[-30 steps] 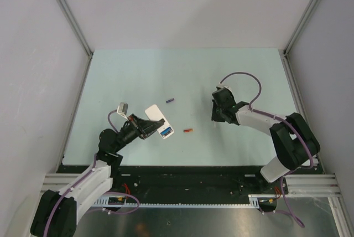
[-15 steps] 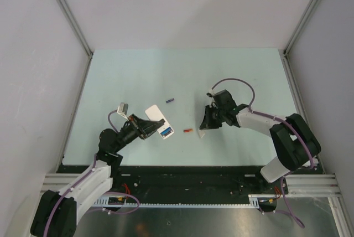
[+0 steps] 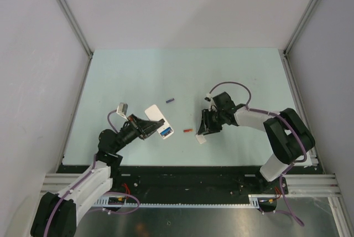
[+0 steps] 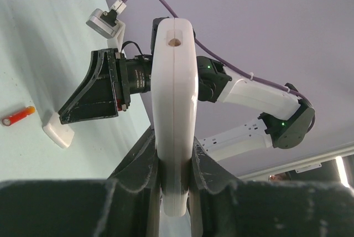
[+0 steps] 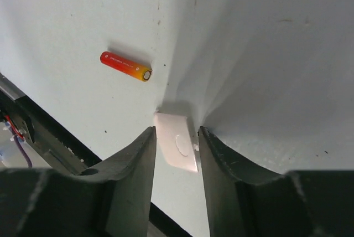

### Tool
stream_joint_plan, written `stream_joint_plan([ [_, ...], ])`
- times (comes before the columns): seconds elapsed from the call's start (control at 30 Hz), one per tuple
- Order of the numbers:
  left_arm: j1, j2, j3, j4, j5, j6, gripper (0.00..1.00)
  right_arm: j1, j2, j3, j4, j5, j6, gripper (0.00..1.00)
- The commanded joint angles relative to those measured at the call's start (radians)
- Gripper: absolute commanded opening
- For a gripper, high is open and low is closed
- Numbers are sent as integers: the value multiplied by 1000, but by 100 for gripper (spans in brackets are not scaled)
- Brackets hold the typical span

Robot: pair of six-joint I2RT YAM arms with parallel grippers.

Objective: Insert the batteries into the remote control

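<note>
My left gripper (image 3: pixel 149 127) is shut on the remote control (image 3: pixel 156 114), which is held off the table with its white back up. A blue battery (image 3: pixel 165 131) shows in the remote's open end. In the left wrist view the remote (image 4: pixel 174 82) stands edge-on between my fingers. An orange-red battery (image 3: pixel 187 130) lies on the table between the arms and shows again (image 5: pixel 125 66) in the right wrist view. A dark purple battery (image 3: pixel 170 100) lies farther back. My right gripper (image 3: pixel 203 131) is down at the table, its fingers opening at the small white cover piece (image 5: pixel 177 147).
The table's black near edge (image 3: pixel 182 169) runs just below both grippers. Grey walls and metal posts (image 3: pixel 69 15) bound the pale green table (image 3: pixel 166 71) at left, right and back.
My right gripper has swung left and toward the near edge, coming down beside the orange-red battery with the white cover piece at its tips. The left arm and remote have not moved.
</note>
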Motion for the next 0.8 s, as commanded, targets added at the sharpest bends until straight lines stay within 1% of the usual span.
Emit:
stream_joint_plan([
  [0.0, 6, -26, -190, 34, 1, 5, 0, -13, -8, -2, -39, 122, -4, 44],
  [0.1, 6, -29, -193, 31, -2, 3, 0, -12, -52, -2, -48, 173, 8, 48],
  [0.2, 6, -29, -191, 29, -1, 5, 0, 17, -139, 0, -65, 271, 33, 52],
  [0.23, 6, -29, -191, 29, -2, 5, 0, 31, -170, 0, -71, 340, 39, 53],
  [0.3, 6, -28, -191, 29, -1, 6, 0, 103, -239, 0, -100, 426, 57, 53],
  [0.33, 6, -26, -190, 29, -1, 6, 0, 137, -256, 0, -112, 514, 64, 52],
  [0.37, 6, -26, -190, 28, -2, 8, 0, 190, -265, 0, -126, 541, 70, 52],
  [0.4, 6, -25, -188, 28, -4, 10, 0, 226, -268, 0, -146, 561, 91, 51],
  [0.43, 6, -23, -188, 26, -2, 10, 0, 258, -259, 1, -163, 628, 105, 50],
  [0.47, 6, -20, -188, 28, 2, 10, 0, 289, -249, 0, -180, 661, 120, 51],
  [0.5, 6, -18, -187, 28, 4, 11, 0, 348, -238, 0, -206, 693, 134, 52],
  [0.53, 6, -18, -187, 28, 4, 11, 0, 372, -209, 0, -215, 743, 160, 54],
  [0.6, 6, -24, -188, 26, 4, 10, 0, 419, -184, 0, -218, 761, 179, 55],
  [0.77, 6, -61, -199, 23, 5, -6, 0, 473, -144, 0, -200, 820, 219, 57],
])
